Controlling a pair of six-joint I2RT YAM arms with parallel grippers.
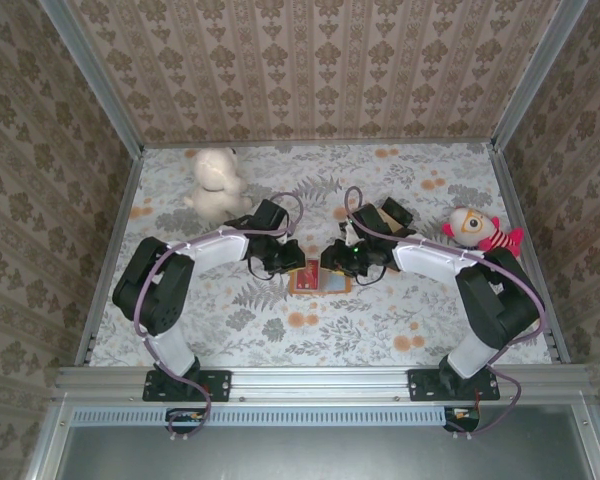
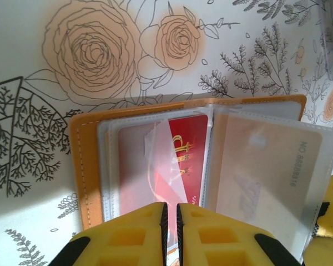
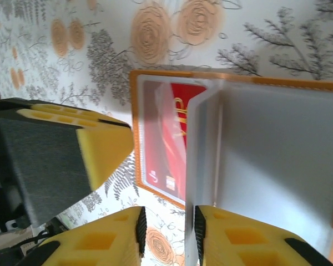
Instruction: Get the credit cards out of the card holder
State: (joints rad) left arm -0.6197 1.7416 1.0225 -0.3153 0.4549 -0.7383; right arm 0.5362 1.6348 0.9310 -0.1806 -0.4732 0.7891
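Note:
The card holder lies open on the flowered cloth, orange-tan rim round clear pocket pages. A red credit card sits in a left-hand pocket, also seen as the red card. A pale beige card shows through a raised translucent page. My left gripper is at the holder's far edge, jaws closed to a thin slit. My right gripper is open, and a standing grey page leans against its right finger.
A white plush toy sits at the back left and a red-and-white doll at the right. A brown block lies just behind the right arm. Both grippers are over the holder, a card's width apart. Metal-framed walls enclose the table.

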